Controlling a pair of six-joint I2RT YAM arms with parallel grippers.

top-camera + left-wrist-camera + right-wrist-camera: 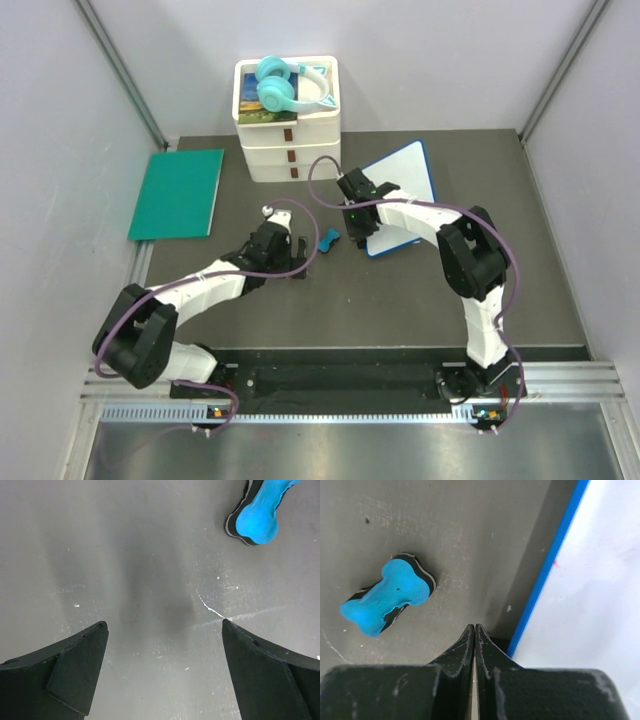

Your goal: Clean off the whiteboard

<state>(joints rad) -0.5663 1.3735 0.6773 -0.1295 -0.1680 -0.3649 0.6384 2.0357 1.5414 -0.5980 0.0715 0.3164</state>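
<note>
The whiteboard [402,190], white with a thin blue frame, lies tilted on the dark table at centre right. It fills the right side of the right wrist view [592,605]; a faint reddish mark shows near its edge. A blue bone-shaped eraser [328,239] lies on the table just left of the board, between the two grippers. My right gripper [358,228] is shut [474,627] at the board's left edge, the eraser [385,597] to its left. My left gripper [298,258] is open and empty [165,630] over bare table, the eraser [257,517] ahead to its right.
A green flat mat [178,192] lies at the far left. A white stack of drawers [290,140] stands at the back centre with teal headphones [285,85] on top. Grey walls close in the table on the left, back and right.
</note>
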